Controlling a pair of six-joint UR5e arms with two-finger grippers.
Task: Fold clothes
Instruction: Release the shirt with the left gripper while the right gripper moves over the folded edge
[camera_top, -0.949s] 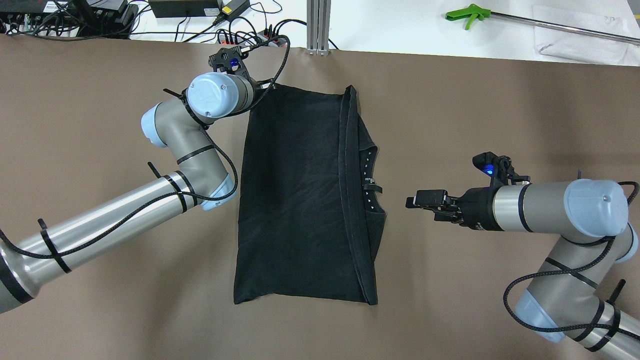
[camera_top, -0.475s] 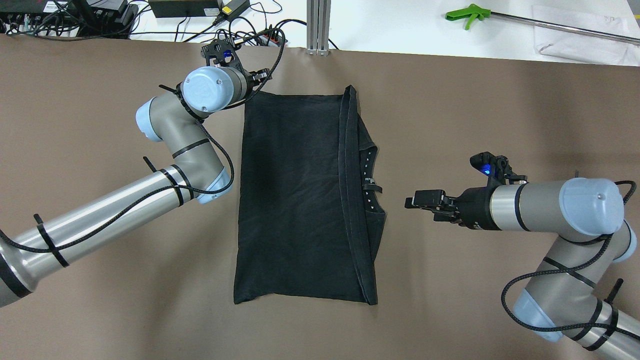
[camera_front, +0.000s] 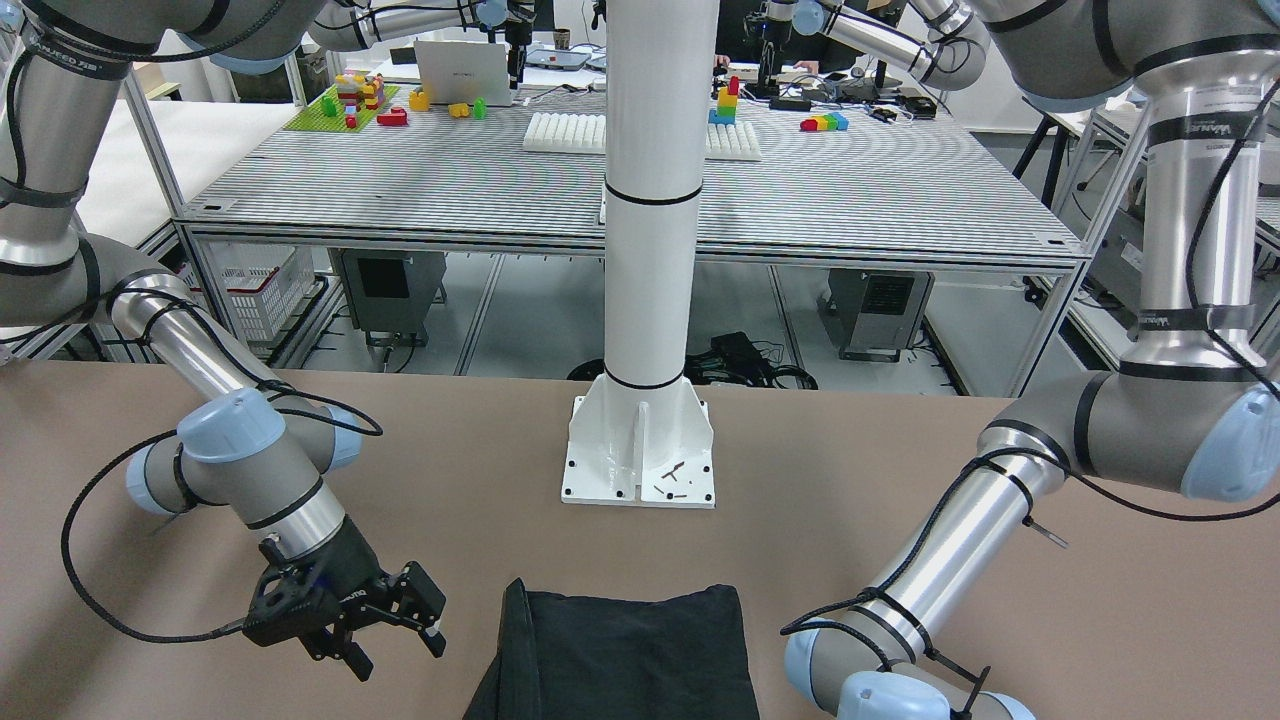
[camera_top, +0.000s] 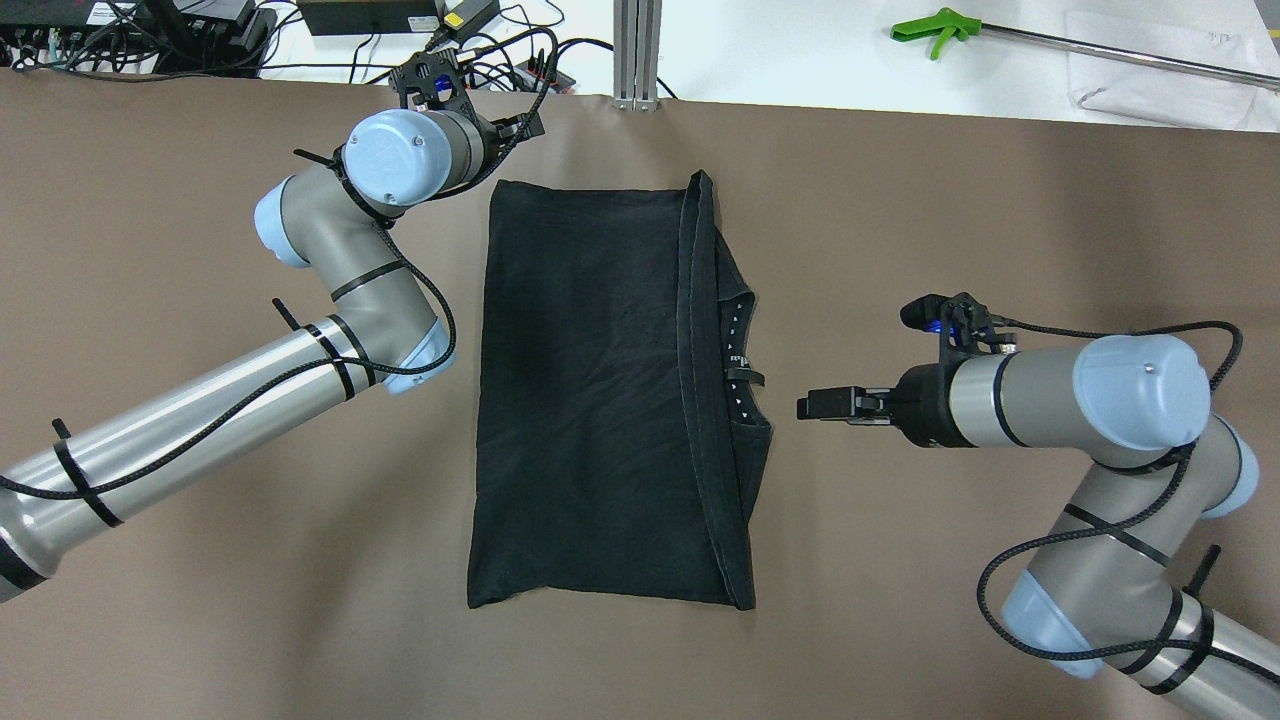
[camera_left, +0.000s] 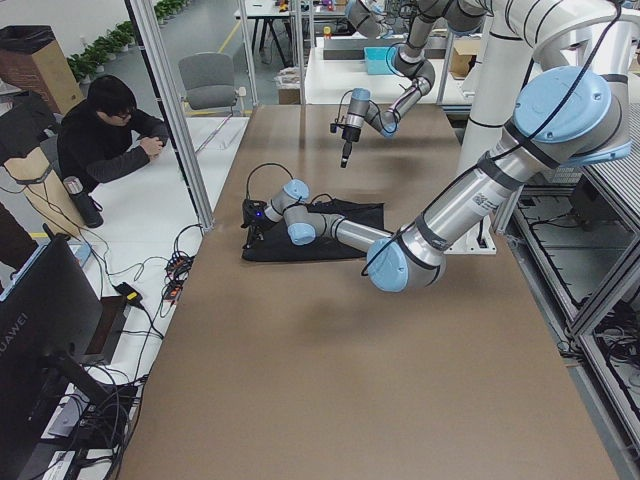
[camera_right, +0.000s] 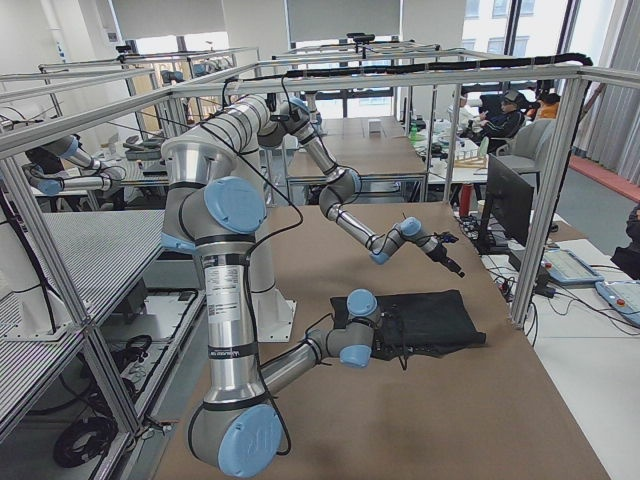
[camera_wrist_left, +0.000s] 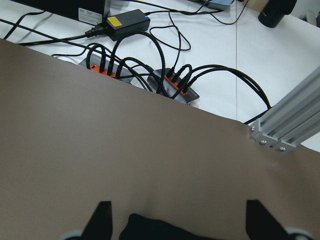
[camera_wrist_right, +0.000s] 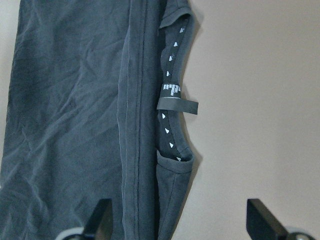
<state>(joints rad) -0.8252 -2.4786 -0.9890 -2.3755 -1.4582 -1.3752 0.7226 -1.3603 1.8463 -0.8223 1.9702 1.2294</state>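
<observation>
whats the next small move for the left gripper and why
Probably lower the left gripper onto the garment's far corner and close on it. Its fingers are wide open, and the wrist view shows that corner flat on the table between them, not gripped. The right gripper, also open, sits beside the collar without touching it.
</observation>
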